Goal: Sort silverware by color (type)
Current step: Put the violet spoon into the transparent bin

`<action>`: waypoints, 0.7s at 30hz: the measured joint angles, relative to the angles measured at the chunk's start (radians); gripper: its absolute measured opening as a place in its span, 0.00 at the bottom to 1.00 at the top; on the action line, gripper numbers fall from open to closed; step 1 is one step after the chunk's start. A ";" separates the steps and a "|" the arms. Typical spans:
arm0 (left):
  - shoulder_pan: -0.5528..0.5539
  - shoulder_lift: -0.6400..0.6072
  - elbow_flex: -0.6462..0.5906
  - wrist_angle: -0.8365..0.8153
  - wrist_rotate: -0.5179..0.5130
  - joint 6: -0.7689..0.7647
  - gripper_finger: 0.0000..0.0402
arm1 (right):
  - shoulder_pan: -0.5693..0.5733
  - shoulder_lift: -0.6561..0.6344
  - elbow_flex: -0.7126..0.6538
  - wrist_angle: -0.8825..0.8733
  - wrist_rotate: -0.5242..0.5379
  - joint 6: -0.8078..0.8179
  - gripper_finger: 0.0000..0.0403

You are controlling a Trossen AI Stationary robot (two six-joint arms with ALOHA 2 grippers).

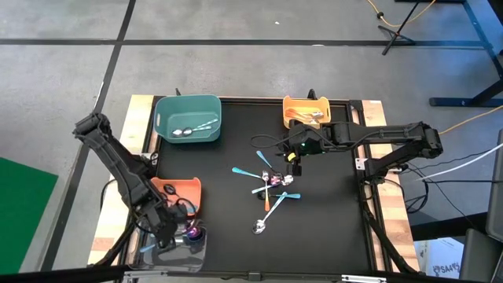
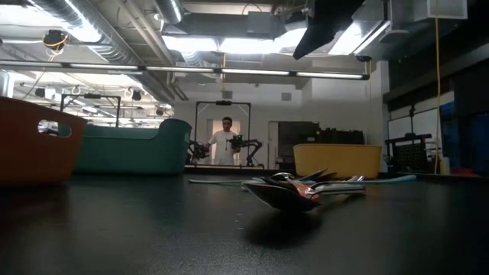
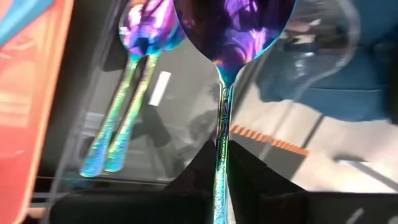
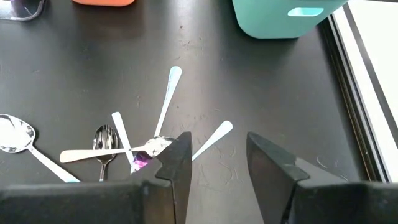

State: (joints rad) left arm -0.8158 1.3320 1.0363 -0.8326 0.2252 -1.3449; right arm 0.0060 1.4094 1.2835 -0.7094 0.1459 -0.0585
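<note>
The left gripper (image 1: 191, 234) hangs over a clear plastic bin (image 1: 182, 250) at the table's near left corner, its black fingers pinched shut on the slim embossed handle of an iridescent purple-rainbow metal spoon (image 3: 231, 37); the handle's lower end is hidden between the fingers and the bowl's top is cut off in the wrist view. Just beyond it, in the clear bin, lie two more glossy rainbow spoons (image 3: 134, 74), side by side. Beside that gripper sits an orange plastic bin (image 1: 182, 191), its contents partly masked by the arm. The right gripper (image 1: 292, 162) hovers with its fingers spread apart and nothing between them, above a loose tangle of thin spoons (image 1: 271, 189) on the matte black tabletop (image 1: 330, 228); silver and pale-blue ones cross there, and a purple scrap peeks out, hard to make out. Behind the right gripper stand a teal plastic bin (image 1: 188, 118) with a few small spoons in it and a yellow-orange bin (image 1: 306, 111), partly blocked by the arm.
</note>
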 joint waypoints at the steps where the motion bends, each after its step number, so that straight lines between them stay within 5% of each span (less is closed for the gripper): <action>1: -0.002 0.010 0.000 -0.008 -0.001 0.014 0.04 | 0.000 0.000 0.000 0.000 0.000 0.000 0.34; 12: -0.004 0.135 0.000 -0.032 -0.004 0.250 0.07 | 0.000 0.000 0.000 0.000 -0.001 0.000 0.34; 21: -0.004 0.219 0.000 -0.065 -0.001 0.283 0.08 | 0.000 0.000 0.000 0.000 -0.016 0.000 0.34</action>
State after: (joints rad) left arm -0.8196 1.5512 1.0359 -0.8974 0.2245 -1.0615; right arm 0.0060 1.4097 1.2831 -0.7094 0.1298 -0.0586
